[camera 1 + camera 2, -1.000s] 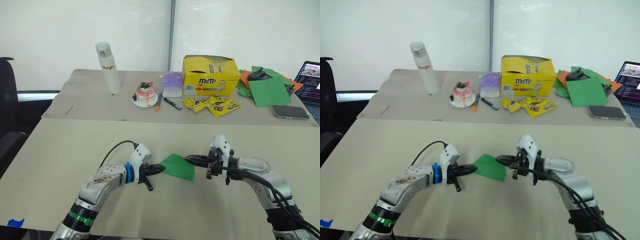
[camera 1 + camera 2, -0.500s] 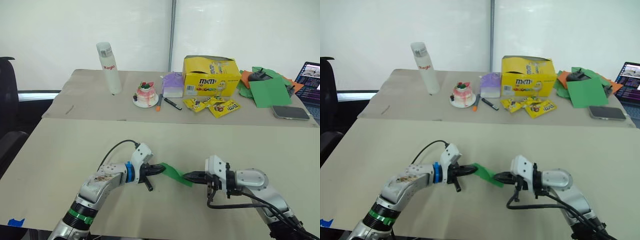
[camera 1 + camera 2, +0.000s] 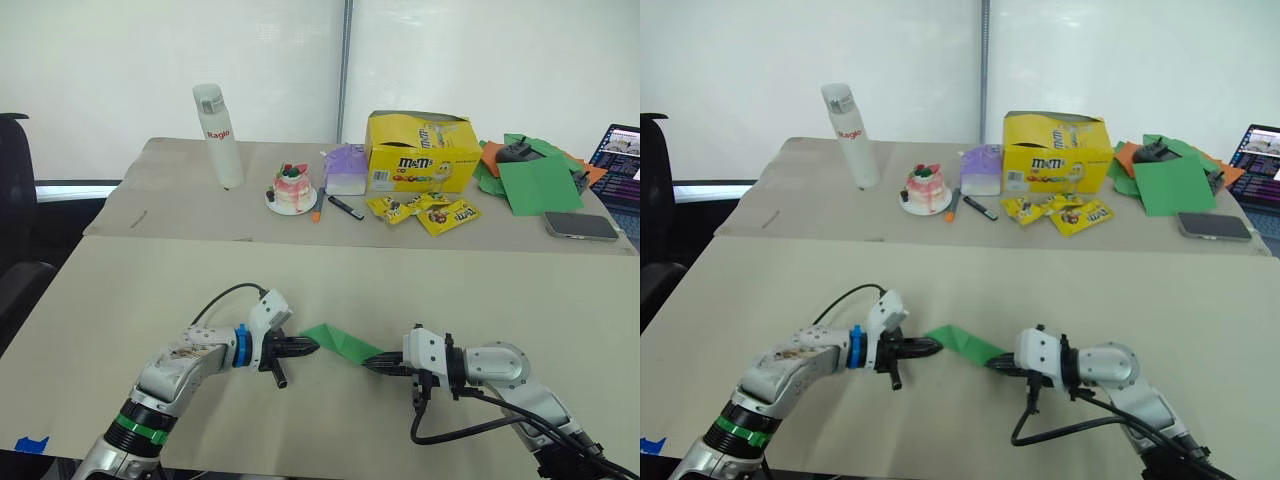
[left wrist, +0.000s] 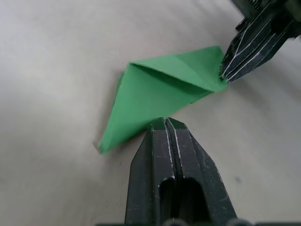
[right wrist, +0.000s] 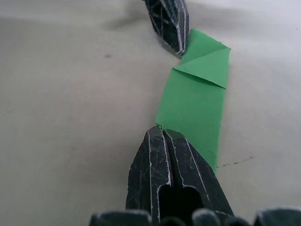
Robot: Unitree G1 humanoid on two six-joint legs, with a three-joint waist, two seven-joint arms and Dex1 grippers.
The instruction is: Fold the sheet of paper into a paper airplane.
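The sheet of paper [image 3: 340, 342] is bright green and folded into a narrow layered strip with a triangular flap. It lies low over the front table, between my two grippers. My left gripper [image 3: 312, 347] is shut, and its tip [image 4: 165, 123] pinches the strip near its left end. My right gripper [image 3: 372, 365] is shut on the strip's right-hand corner [image 5: 197, 99]. In the right wrist view its fingertips [image 5: 162, 131] meet that corner.
On the far table stand a white bottle [image 3: 218, 135], a small cake on a plate [image 3: 292, 190], a yellow candy box [image 3: 420, 150] and candy packs [image 3: 430, 212]. A pile of green and orange sheets [image 3: 530, 175], a phone [image 3: 580, 225] and a laptop [image 3: 620, 160] sit at the right.
The paper has come down from mid-air and turned flat near the table. My right gripper dropped and pulled back toward me. My left gripper drew back to the left.
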